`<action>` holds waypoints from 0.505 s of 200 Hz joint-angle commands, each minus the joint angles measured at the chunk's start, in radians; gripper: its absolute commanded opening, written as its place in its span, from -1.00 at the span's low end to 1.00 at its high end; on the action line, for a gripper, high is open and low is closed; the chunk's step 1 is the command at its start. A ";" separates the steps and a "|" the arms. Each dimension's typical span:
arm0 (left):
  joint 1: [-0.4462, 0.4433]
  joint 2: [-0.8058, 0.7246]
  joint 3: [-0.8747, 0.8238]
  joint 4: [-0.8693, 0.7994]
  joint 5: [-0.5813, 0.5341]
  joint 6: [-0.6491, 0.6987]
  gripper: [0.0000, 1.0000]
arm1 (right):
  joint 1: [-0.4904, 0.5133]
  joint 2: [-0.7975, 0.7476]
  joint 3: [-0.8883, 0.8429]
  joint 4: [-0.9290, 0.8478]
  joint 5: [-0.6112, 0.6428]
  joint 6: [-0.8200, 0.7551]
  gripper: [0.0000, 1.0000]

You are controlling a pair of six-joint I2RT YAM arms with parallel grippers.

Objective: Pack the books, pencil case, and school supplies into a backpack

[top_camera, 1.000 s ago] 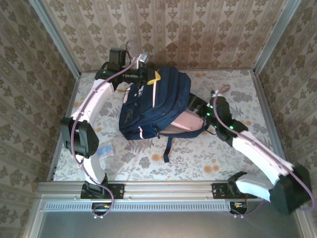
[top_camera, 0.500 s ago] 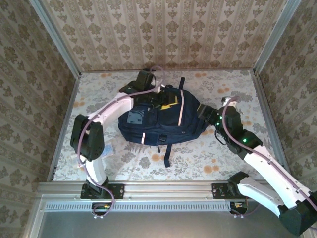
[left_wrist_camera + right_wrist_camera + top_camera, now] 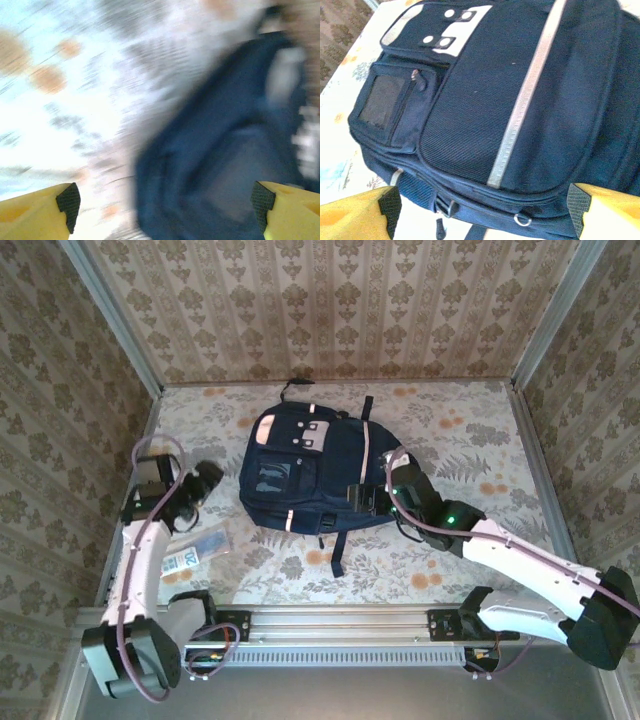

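The left jaws stand wide open with nothing in them, near the left edge of the tabletop (image 3: 470, 440), and point at the backpack (image 3: 300, 475). The left arm (image 3: 142, 555) folds back to a low elbow at the near left corner. The right jaws are wide open too, right at the backpack's near right side. The right arm (image 3: 520, 556) stretches long and low from the near right corner. The backpack lies flat in the middle. A small blue-and-white packet (image 3: 192, 551) lies by the left edge.
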 commanded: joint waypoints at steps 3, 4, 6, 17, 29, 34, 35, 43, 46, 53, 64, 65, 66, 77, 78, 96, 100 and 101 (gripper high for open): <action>0.075 0.023 -0.102 -0.080 -0.058 -0.037 0.85 | 0.021 0.007 0.031 0.038 -0.039 -0.023 0.77; 0.078 0.025 -0.108 -0.074 -0.056 -0.035 0.85 | 0.021 0.007 0.030 0.040 -0.040 -0.022 0.77; 0.085 0.030 -0.115 -0.061 -0.054 -0.031 0.85 | 0.021 0.007 0.028 0.041 -0.043 -0.023 0.77; 0.119 0.062 -0.160 -0.009 -0.036 -0.024 0.86 | 0.025 0.007 0.022 0.046 -0.055 -0.020 0.77; 0.138 0.098 -0.190 0.049 -0.018 -0.015 0.87 | 0.032 0.008 0.013 0.048 -0.067 -0.023 0.77; 0.139 0.113 -0.193 0.062 -0.023 -0.009 0.87 | 0.034 0.007 0.010 0.049 -0.072 -0.023 0.77; 0.139 0.116 -0.194 0.064 -0.024 -0.008 0.87 | 0.034 0.007 0.009 0.050 -0.073 -0.023 0.77; 0.138 0.134 -0.202 0.085 -0.026 -0.002 0.87 | 0.038 0.007 0.000 0.052 -0.081 -0.021 0.77; 0.137 0.140 -0.204 0.096 -0.025 -0.001 0.87 | 0.040 0.007 -0.003 0.053 -0.084 -0.020 0.77; 0.137 0.153 -0.210 0.110 -0.019 -0.002 0.87 | 0.042 0.007 -0.010 0.055 -0.088 -0.017 0.77; 0.131 0.164 -0.222 0.127 -0.010 -0.005 0.87 | 0.047 0.009 -0.018 0.058 -0.088 -0.012 0.77; 0.130 0.164 -0.224 0.128 -0.010 -0.006 0.87 | 0.047 0.009 -0.019 0.058 -0.088 -0.011 0.77; 0.128 0.165 -0.225 0.130 -0.010 -0.005 0.87 | 0.047 0.009 -0.020 0.058 -0.089 -0.011 0.77; 0.112 0.171 -0.240 0.145 -0.007 -0.013 0.87 | 0.050 0.015 -0.025 0.061 -0.092 -0.007 0.77; 0.110 0.172 -0.241 0.147 -0.007 -0.014 0.87 | 0.050 0.016 -0.025 0.061 -0.093 -0.007 0.77; 0.058 0.176 -0.273 0.167 0.000 -0.037 0.87 | 0.053 0.041 -0.015 0.059 -0.108 -0.005 0.77; 0.044 0.176 -0.280 0.171 0.003 -0.043 0.87 | 0.053 0.048 -0.010 0.059 -0.114 -0.004 0.77; 0.039 0.176 -0.282 0.172 0.004 -0.046 0.87 | 0.053 0.050 -0.009 0.059 -0.115 -0.004 0.77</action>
